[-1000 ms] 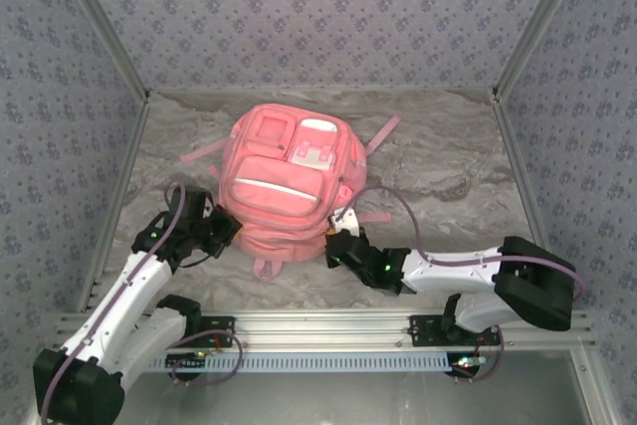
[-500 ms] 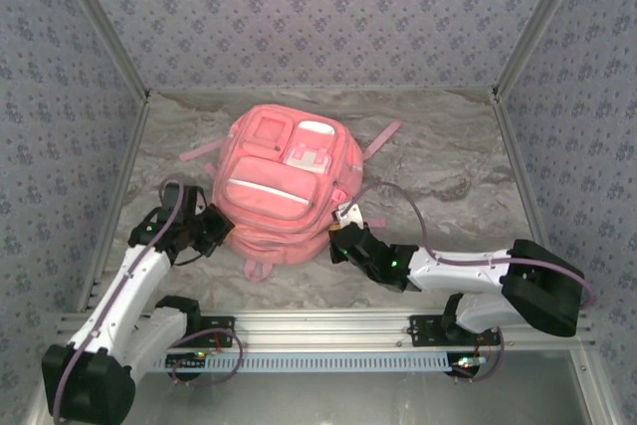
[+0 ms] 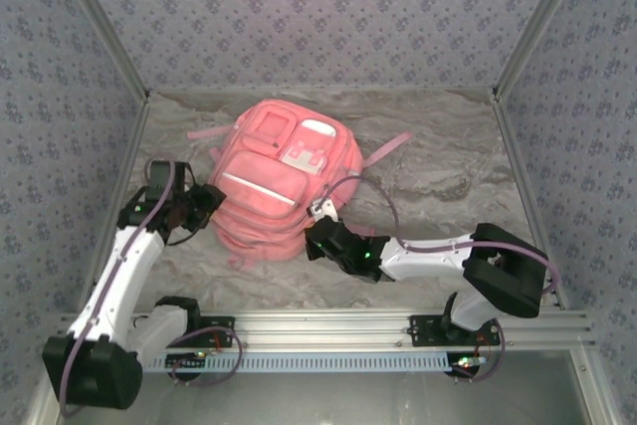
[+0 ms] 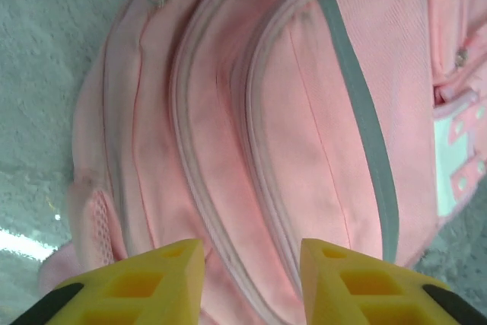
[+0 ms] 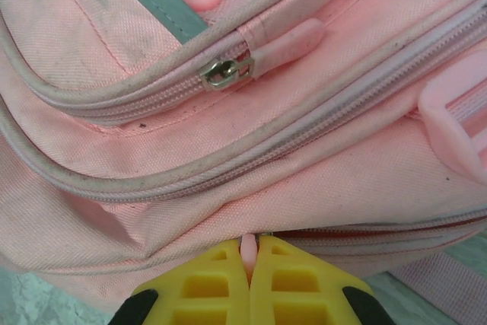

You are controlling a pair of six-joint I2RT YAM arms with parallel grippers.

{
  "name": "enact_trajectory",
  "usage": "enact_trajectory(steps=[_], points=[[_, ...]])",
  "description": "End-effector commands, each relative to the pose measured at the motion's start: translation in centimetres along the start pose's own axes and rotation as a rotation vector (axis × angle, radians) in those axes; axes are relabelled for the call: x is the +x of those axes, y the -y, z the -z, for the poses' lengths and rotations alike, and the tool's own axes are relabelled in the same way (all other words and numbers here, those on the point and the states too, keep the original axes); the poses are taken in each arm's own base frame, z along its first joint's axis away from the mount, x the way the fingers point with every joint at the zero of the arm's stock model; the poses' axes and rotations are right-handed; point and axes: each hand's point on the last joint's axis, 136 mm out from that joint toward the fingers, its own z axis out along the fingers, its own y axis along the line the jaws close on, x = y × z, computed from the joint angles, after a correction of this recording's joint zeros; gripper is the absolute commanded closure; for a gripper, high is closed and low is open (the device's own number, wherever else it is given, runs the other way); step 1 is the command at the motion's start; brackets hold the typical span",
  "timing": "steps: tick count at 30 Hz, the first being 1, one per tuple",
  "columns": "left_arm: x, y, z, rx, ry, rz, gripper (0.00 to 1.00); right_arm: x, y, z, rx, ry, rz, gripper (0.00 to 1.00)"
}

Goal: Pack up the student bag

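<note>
Roughly near-left to far-right — student bag (image 3: 264, 191), front up.

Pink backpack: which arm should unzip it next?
Probably right: the right tool is shut on a thin pink tab of the backpack. The left tool is open, gripping nothing.

Soft, even light from above fills the overhead view. The student bag (image 3: 284, 181) and the arms throw only faint shadows on the worktop (image 3: 448, 176), with no glare. The left wrist picture has a cool cast, a bright streak on the worktop beside the bag, and blurred fingers (image 4: 163, 283) on the left gripper (image 4: 251, 264). The right wrist picture is warmer: the zip (image 5: 224, 72) is sharp, the right gripper (image 5: 249, 264) slightly soft.
</note>
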Motion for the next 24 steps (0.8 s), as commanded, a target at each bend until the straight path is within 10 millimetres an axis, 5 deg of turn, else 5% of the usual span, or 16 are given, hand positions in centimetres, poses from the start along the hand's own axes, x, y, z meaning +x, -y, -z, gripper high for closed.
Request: enact_trajectory(steps=[1, 5, 14, 24], points=[[3.2, -2.0, 0.4, 0.017, -0.084, 0.127, 0.59, -1.7, -2.0, 0.0, -0.055, 0.039, -0.038, 1.00], [6.0, -2.3, 0.1, 0.071, -0.125, 0.212, 0.53, -1.2, -1.9, -0.1, -0.051, 0.032, -0.034, 1.00], [8.6, -1.4, -2.8, 0.067, -0.158, 0.216, 0.48, -1.0, -1.6, 0.1, -0.037, 0.039, -0.034, 1.00], [8.9, -0.6, -5.1, 0.049, -0.143, 0.192, 0.53, -0.7, -1.4, 0.3, -0.028, 0.040, -0.029, 1.00]])
